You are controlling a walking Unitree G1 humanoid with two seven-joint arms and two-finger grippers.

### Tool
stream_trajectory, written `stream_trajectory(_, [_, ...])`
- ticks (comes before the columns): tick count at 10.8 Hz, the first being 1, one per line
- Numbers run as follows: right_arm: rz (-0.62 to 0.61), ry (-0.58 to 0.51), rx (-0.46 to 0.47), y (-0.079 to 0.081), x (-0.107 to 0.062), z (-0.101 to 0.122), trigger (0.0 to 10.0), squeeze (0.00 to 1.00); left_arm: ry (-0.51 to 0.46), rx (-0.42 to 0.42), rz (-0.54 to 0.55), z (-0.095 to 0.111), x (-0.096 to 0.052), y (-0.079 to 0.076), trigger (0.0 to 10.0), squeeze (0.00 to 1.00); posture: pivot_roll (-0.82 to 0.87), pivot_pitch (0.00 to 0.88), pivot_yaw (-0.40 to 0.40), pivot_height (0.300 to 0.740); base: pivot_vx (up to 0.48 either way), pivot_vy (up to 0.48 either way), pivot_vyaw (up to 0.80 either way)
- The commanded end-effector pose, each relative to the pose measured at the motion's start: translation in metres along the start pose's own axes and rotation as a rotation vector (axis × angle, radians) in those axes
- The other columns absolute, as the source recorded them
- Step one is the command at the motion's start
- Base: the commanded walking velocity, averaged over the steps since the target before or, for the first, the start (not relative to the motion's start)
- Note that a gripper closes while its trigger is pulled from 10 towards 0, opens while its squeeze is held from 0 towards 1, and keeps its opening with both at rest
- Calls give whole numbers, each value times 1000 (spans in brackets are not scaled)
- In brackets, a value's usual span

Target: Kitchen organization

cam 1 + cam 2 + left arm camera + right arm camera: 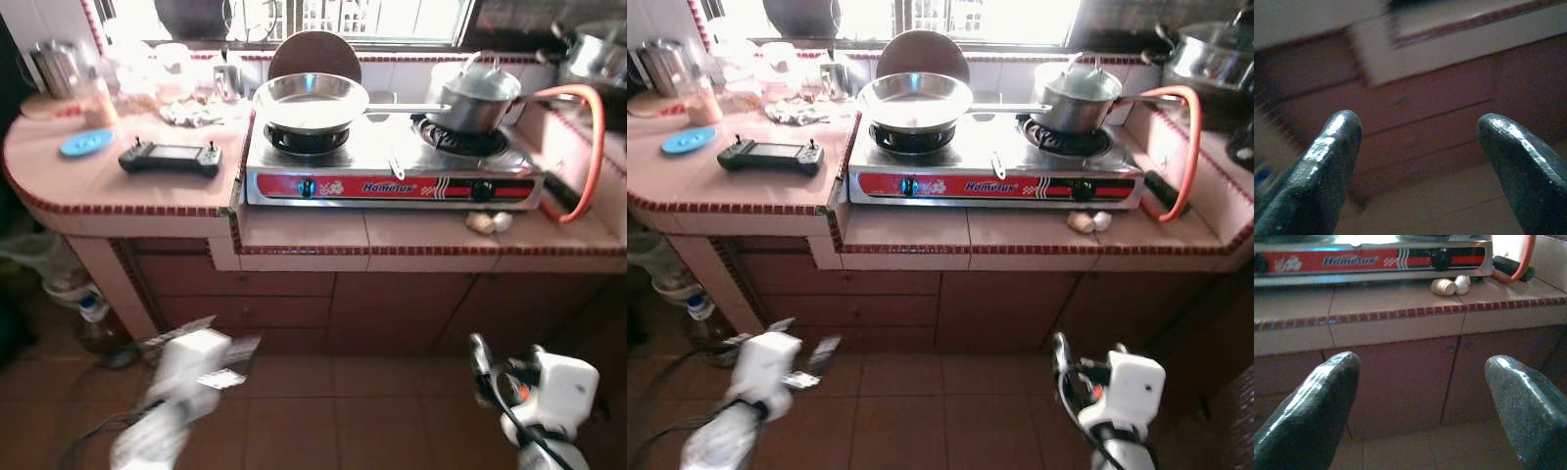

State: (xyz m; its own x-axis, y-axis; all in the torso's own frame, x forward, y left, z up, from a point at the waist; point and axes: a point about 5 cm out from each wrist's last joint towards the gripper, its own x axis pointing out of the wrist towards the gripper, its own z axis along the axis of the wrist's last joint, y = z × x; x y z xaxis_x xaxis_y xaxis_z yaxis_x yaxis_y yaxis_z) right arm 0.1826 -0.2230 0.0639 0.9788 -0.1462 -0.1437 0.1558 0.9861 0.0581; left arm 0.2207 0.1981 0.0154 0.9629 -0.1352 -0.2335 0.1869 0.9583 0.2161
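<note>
Counter ledge (392, 230) before stove (392, 181)

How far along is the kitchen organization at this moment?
Nothing looks done. Left gripper and right gripper are open and empty, low before the cabinets. Left: frying pan and pot on the stove, controller and blue lid on the counter.

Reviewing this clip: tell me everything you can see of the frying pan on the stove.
The frying pan is a shallow, round, silvery pan, apparently bare metal, with a long thin straight handle reaching toward the lidded pot. It sits upright on the stove's left burner, resting on the black grate. It looks empty, its inside bright with window glare. A round brownish board stands behind it. Whether handle and pot touch is unclear.
</note>
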Motion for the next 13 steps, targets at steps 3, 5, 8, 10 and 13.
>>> stream_trajectory(3, [73, 53, 15, 11, -7, -7, 10000, 0, 7, 17, 31, -1, -3, 4, 10000, 0, 39, 0, -56, 740, 0, 0, 0])
stream_trajectory(5, [66, 35, -11, 13, -7, -3, 10000, 0, 52, 29, -1, -15, 2, 0, 10000, 0, 23, 0, -41, 740, 0, 0, 0])
stream_trajectory(8, [49, 56, -15, 11, -7, -8, 10000, 0, 70, 30, -14, -21, 6, -3, 10000, 0, 16, 0, -36, 740, 0, 0, -706])
stream_trajectory(10, [47, 57, -16, 11, -5, -9, 10000, 0, 71, 32, -22, -25, 7, -5, 10000, 0, 20, 0, -36, 740, 0, 0, -772])
stream_trajectory(13, [60, 47, -14, 15, 1, -7, 10000, 0, 39, 47, 5, -18, 17, 2, 10000, 0, 36, 0, -39, 740, 0, 0, -769])
